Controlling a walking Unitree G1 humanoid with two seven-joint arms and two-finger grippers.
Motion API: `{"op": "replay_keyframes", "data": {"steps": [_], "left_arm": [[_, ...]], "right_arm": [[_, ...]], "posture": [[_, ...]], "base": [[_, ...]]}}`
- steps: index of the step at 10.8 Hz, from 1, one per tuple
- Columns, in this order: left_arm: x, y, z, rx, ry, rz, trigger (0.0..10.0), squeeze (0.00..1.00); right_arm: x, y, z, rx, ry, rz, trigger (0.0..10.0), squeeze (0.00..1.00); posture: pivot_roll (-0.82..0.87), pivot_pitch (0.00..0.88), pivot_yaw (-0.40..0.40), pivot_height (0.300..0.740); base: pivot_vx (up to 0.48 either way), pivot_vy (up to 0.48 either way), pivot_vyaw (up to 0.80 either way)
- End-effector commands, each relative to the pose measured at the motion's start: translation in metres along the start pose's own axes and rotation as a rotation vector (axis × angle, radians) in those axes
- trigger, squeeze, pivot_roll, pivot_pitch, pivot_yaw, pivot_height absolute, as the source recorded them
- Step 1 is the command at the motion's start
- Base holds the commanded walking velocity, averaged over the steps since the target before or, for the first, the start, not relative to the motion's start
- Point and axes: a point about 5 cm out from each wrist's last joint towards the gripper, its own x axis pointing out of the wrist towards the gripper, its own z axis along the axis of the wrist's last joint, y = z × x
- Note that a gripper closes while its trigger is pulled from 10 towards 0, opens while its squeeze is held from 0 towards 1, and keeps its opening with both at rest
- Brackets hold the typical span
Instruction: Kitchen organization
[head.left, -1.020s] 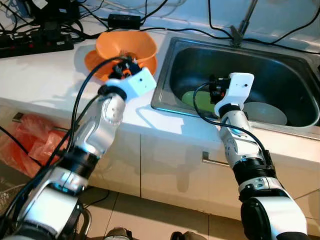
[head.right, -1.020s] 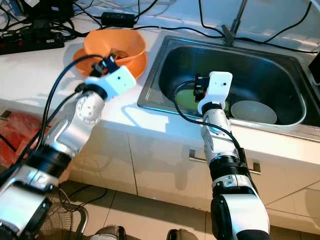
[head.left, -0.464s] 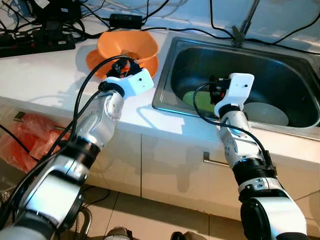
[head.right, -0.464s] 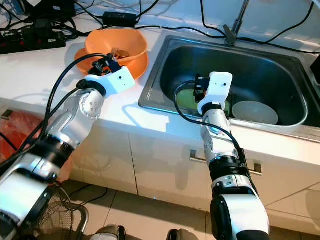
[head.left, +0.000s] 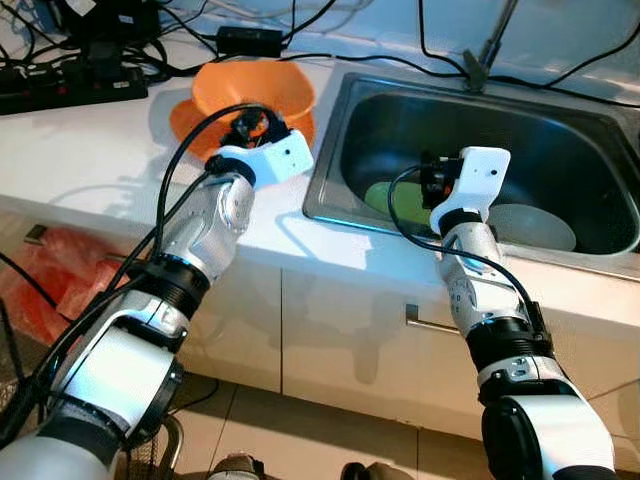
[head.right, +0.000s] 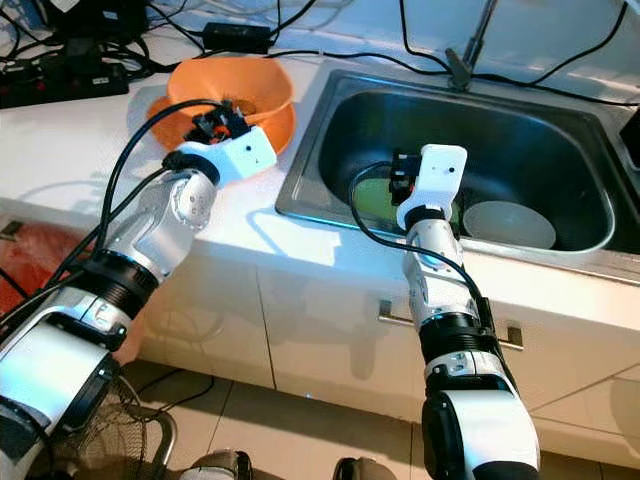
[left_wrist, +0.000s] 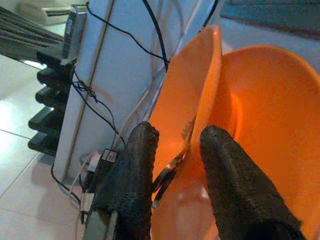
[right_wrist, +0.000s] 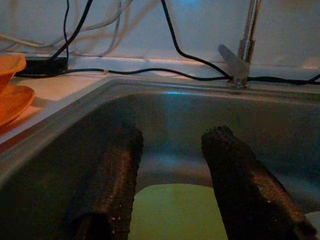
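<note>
I see the left gripper (left_wrist: 172, 165) at the orange bowl (head.left: 252, 90) on the counter (head.left: 90, 150), fingers parted astride its rim. The right gripper (right_wrist: 170, 187) hangs spread in the sink (head.left: 560, 150) over a green plate (head.left: 392, 203), beside a white bowl (head.left: 535, 225).

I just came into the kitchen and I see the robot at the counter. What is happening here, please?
The robot is tidying dishes around the sink. Its left gripper is at the orange bowl on the white counter, open fingers straddling the bowl's rim, not closed on it. The bowl sits on an orange plate. The right gripper hangs open inside the sink, above a green plate that lies beside a white bowl.
</note>
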Motion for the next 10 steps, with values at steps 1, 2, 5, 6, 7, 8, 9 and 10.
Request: {"op": "replay_keyframes", "data": {"steps": [1,2,5,6,7,8,9,10], "left_arm": [[0.003,0.005,0.007,0.020,-0.029,0.021,0.0,0.00],[0.004,0.005,0.008,0.023,-0.034,0.019,0.0,0.00],[0.005,0.005,0.010,0.020,-0.044,0.023,0.0,0.00],[0.005,0.005,0.010,0.019,-0.048,0.027,0.0,0.00],[0.005,0.005,0.010,0.019,-0.050,0.029,0.0,0.00],[0.005,0.007,0.012,0.020,-0.059,0.039,0.0,0.00],[0.005,0.009,0.014,0.021,-0.072,0.054,0.0,0.00],[0.005,0.013,0.021,0.018,-0.126,0.088,0.0,0.00]], "right_arm": [[-0.002,-0.006,0.000,0.007,0.001,-0.022,10.0,0.00],[-0.002,-0.006,0.000,0.008,0.003,-0.022,10.0,0.00],[-0.002,-0.006,-0.001,0.009,0.004,-0.024,10.0,0.00],[-0.002,-0.006,-0.001,0.008,0.007,-0.024,10.0,0.00],[-0.002,-0.006,-0.001,0.008,0.007,-0.025,10.0,0.00],[-0.002,-0.006,-0.001,0.009,0.007,-0.025,10.0,0.00],[-0.002,-0.006,-0.001,0.010,0.006,-0.025,10.0,0.00],[-0.002,-0.005,-0.001,0.010,0.006,-0.026,10.0,0.00]], "posture": [[0.06,0.093,-0.045,0.740],[0.06,0.093,-0.045,0.740],[0.06,0.092,-0.046,0.740],[0.06,0.092,-0.046,0.740],[0.07,0.092,-0.047,0.740],[0.07,0.092,-0.047,0.740],[0.07,0.092,-0.047,0.740],[0.07,0.092,-0.048,0.740]], "base": [[0.000,0.000,0.00],[0.000,0.000,0.00],[0.000,0.000,0.00],[0.000,0.000,0.00],[0.000,0.000,0.00],[0.000,0.000,0.00],[0.000,0.000,0.00],[0.000,0.000,0.00]]}}
